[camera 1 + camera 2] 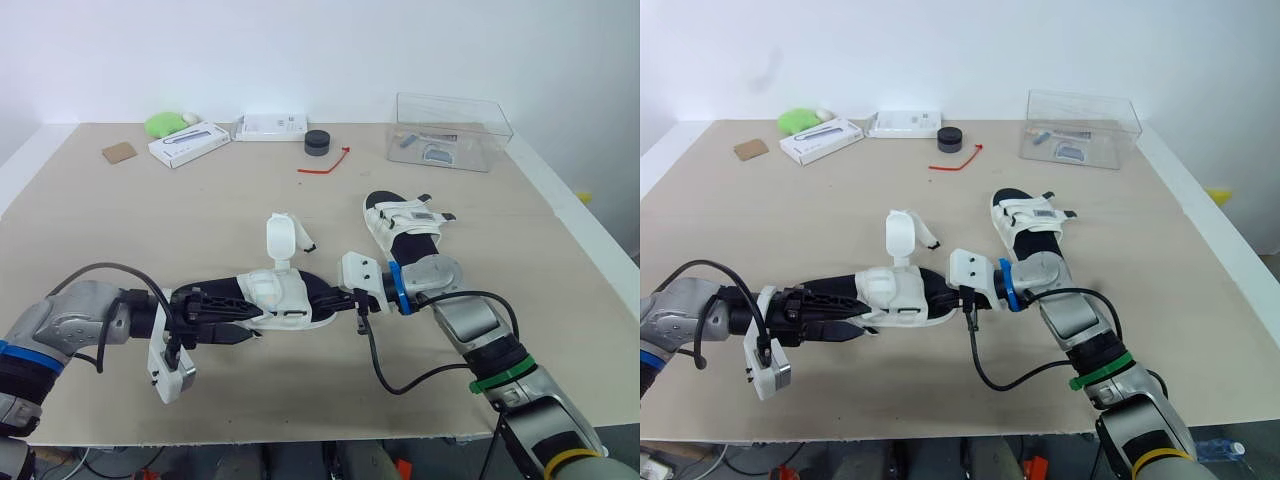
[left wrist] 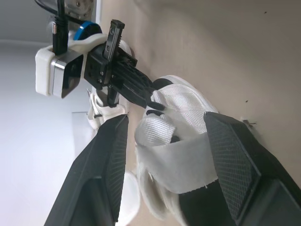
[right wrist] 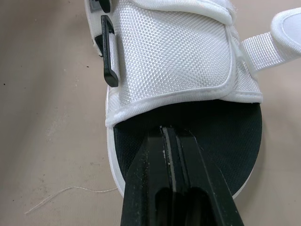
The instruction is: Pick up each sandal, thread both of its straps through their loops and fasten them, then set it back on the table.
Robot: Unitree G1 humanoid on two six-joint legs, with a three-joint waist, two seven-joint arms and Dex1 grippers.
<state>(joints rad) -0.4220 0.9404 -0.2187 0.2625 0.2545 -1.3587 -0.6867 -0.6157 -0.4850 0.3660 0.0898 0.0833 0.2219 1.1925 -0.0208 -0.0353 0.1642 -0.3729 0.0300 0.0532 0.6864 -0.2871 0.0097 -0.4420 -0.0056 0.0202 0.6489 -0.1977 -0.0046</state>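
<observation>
A white sandal [image 1: 285,300] with a black footbed lies at the middle of the table, between my two grippers. One of its straps [image 1: 280,240] stands up loose; the black loop [image 3: 109,59] on the front band is empty. My left gripper [image 1: 255,310] is part open over the heel end, its fingers [image 2: 101,174] spread to either side of the sandal [image 2: 174,141]. From the other side my right gripper [image 3: 165,131] is shut, its tips resting on the footbed [image 3: 225,136] under the front band. A second white sandal [image 1: 405,225] lies flat behind my right arm with its straps closed.
At the back of the table stand a clear plastic box [image 1: 450,130], a black round puck [image 1: 317,143], a red tie [image 1: 325,165], two white boxes [image 1: 190,143] [image 1: 270,126], a green object [image 1: 165,123] and a brown card [image 1: 119,152].
</observation>
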